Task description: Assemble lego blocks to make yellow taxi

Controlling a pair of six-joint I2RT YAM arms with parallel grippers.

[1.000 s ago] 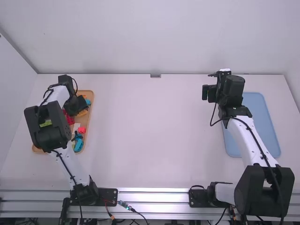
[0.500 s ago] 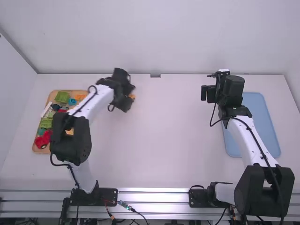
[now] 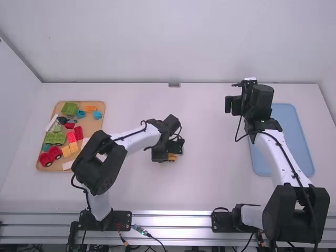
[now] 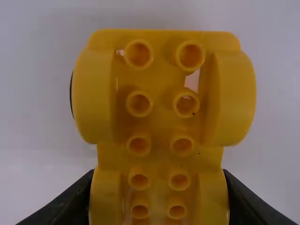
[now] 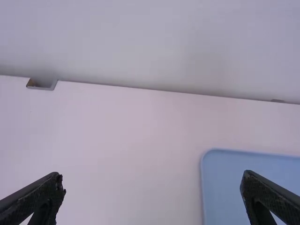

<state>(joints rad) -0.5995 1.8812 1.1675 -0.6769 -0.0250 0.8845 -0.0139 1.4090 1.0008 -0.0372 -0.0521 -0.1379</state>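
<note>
My left gripper (image 3: 174,149) is over the middle of the table, shut on the yellow car base (image 3: 172,157). In the left wrist view the yellow car base (image 4: 164,93), with studs and rounded wheel arches, sits between the fingers of my left gripper (image 4: 159,199). My right gripper (image 3: 234,104) is at the right, beside the blue tray; in the right wrist view the fingers of my right gripper (image 5: 152,185) stand wide apart with nothing between them. Two yellow-orange bricks (image 3: 70,149) lie in the wooden tray at the left.
The wooden tray (image 3: 97,137) also holds a green brick (image 3: 70,108), a red car base (image 3: 51,156), red bricks (image 3: 75,135), blue pieces (image 3: 98,115) and more. A blue tray (image 3: 307,163) lies at the right, partly behind the right arm.
My left gripper has swung from over the wooden tray to the middle of the table, carrying the yellow car base, and uncovered the tray's pieces. The right arm has stayed almost still.
</note>
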